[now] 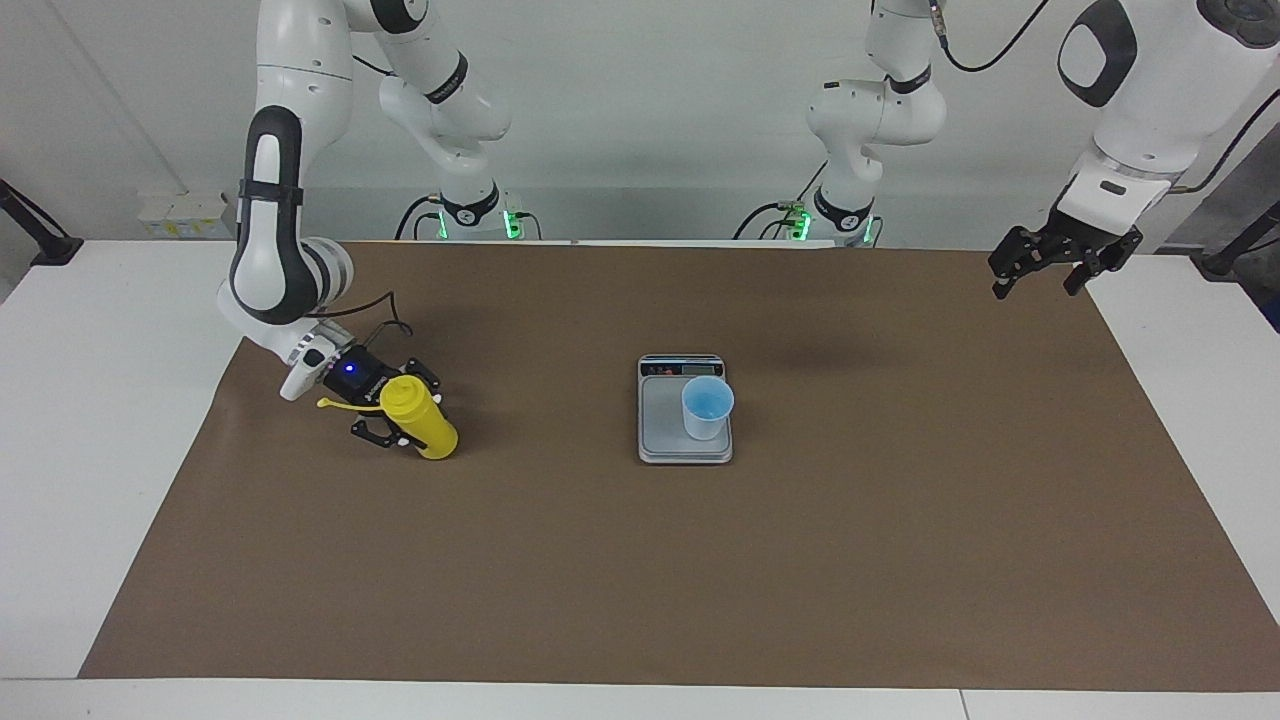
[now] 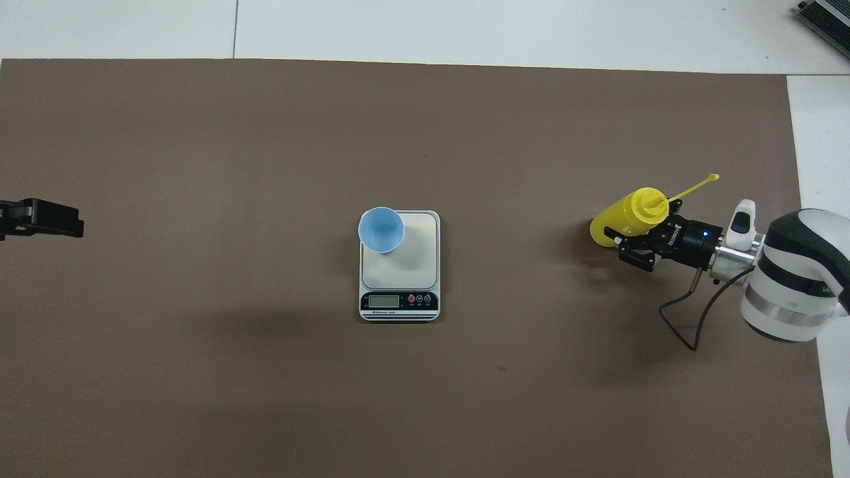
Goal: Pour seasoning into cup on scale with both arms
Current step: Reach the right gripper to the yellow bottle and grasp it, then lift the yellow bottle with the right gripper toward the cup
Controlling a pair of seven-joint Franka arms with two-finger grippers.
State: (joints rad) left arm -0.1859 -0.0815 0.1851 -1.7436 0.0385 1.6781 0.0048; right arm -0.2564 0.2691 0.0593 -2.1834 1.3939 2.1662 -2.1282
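The yellow seasoning bottle leans on the brown mat toward the right arm's end, its cap strap sticking out sideways. My right gripper reaches in low and level, with its fingers shut on the bottle's body just below the nozzle. The light blue cup stands upright on the silver scale at the mat's middle, on the corner farthest from the robots. My left gripper hangs open and empty in the air over the mat's edge at the left arm's end, where it waits.
The brown mat covers most of the white table. The scale's display strip faces the robots. A thin black cable loops from the right wrist to the gripper.
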